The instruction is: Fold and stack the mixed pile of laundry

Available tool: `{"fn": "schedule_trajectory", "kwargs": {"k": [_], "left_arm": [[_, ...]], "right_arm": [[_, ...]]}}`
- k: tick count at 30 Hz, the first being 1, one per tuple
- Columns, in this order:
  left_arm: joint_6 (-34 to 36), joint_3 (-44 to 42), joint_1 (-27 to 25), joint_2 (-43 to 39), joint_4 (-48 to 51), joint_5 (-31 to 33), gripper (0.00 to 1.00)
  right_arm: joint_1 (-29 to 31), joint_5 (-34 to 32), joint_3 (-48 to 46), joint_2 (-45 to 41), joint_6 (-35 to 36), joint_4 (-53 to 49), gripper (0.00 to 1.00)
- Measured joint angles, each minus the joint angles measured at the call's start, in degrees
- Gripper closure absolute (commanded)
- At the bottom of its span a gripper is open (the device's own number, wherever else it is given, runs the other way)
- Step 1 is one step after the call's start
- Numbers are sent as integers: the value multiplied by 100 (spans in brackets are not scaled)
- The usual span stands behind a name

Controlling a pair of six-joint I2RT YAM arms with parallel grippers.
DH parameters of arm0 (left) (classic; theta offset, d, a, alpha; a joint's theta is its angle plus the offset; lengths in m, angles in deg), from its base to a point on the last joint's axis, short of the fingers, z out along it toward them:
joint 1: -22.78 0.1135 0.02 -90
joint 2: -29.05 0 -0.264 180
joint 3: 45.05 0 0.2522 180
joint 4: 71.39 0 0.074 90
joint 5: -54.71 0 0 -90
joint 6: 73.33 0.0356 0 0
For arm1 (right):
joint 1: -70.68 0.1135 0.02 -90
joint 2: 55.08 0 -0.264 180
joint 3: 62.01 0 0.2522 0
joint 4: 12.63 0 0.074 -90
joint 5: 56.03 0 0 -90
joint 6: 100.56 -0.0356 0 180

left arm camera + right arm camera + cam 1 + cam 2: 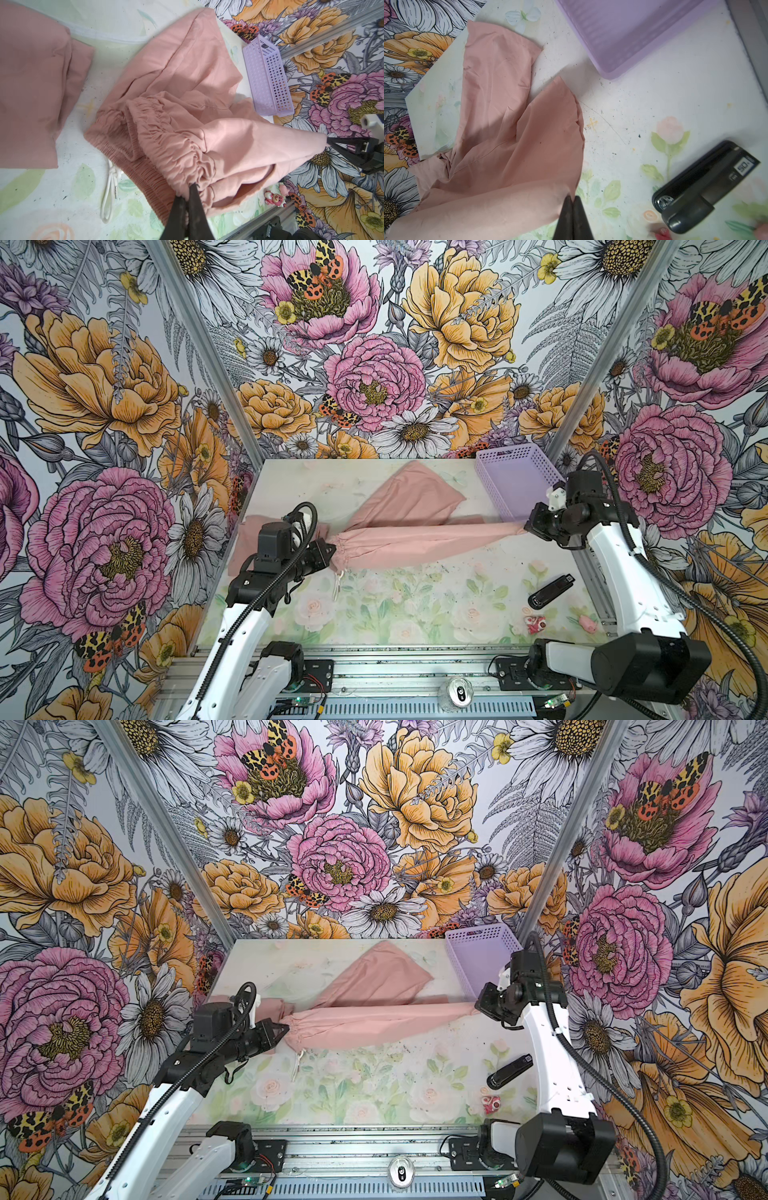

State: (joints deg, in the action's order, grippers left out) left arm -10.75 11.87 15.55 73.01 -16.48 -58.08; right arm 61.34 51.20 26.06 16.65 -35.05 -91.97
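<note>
Hidden & cropped bits
In both top views the left arm (266, 556) covers part of the folded pink garment (243, 543) — the left wrist view's edge cuts it too. In the right wrist view: lavender basket (623, 31) blurred & cropped, red toy (662, 232) blurred & cropped — black device (704, 187) w/ a readable '50' but other small print too soft to read.

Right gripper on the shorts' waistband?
No: the right gripper pinches a plain fabric end of the shorts, while the gathered waistband sits at the left gripper.
</note>
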Motion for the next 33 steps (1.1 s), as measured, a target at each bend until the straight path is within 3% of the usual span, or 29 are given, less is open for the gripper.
{"fn": "schedule_trajectory", "kwargs": {"k": [7, 18, 23, 29, 33], "left_arm": [[-278, -22, -472, -341, 157, 74, 100], [-1838, -337, -2369, -1707, 894, 1137, 100], [-2691, -737, -3088, -1637, 988, 1532, 100], [-2850, -597, -3095, -485, 807, 1661, 100], [-2365, 109, -2295, 501, 555, 1493, 100]], "right_arm": [[-352, 4, 125, -428, 33, -479, 100], [-356, -155, 1172, -520, 153, -1147, 100], [-81, -223, 1934, -61, 166, -1189, 100], [490, -505, 2345, 1010, 149, -872, 100], [553, -581, 2424, 1473, 142, -669, 100]]}}
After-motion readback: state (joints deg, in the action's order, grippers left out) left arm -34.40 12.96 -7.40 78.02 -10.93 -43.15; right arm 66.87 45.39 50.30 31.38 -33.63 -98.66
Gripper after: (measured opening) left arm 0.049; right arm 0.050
